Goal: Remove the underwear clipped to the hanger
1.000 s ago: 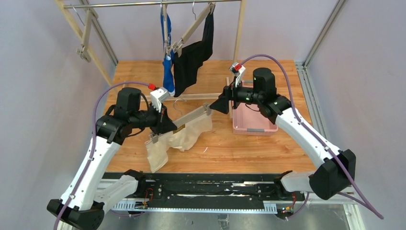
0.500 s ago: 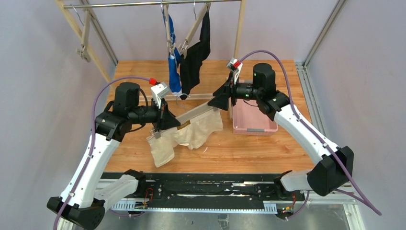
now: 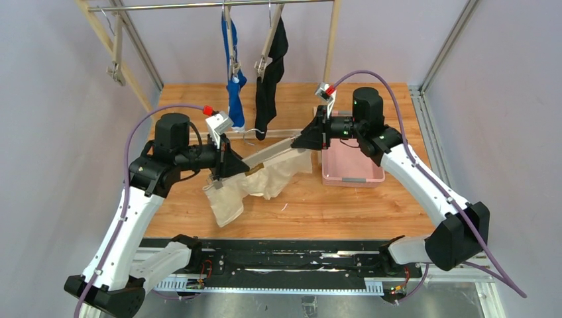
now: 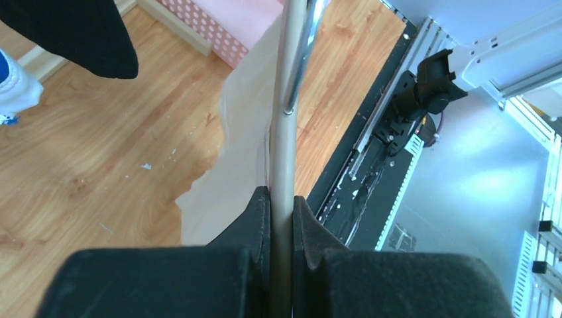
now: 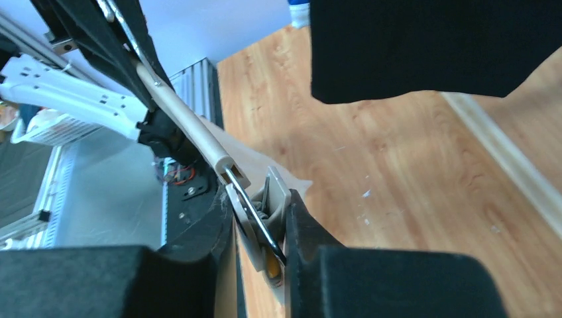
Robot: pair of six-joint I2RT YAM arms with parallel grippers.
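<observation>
The left jaws are clenched on the bar of a wooden hanger (image 4: 286, 99), which runs straight out between the two pads. The right jaws are pinched on the metal clip (image 5: 255, 213) at the hanger's far end; from the wrist view they seem to press it from both sides, though I cannot tell whether the clip has let go of the cloth.

Held between the two arms, the hanger slants high above the table (image 3: 331, 205). The cream underwear (image 3: 265, 182) hangs from it, its lower part hanging in the air above the wood near the left arm.

Just behind, the blue underwear (image 3: 233, 93) and the black underwear (image 3: 268, 93) hang clipped to their own hangers on the metal rail (image 3: 199, 5). Their lower ends dangle close above the held hanger, and the black one blocks much of the right wrist's view. A pink bin (image 3: 351, 173) sits on the table just beside the right jaws.
</observation>
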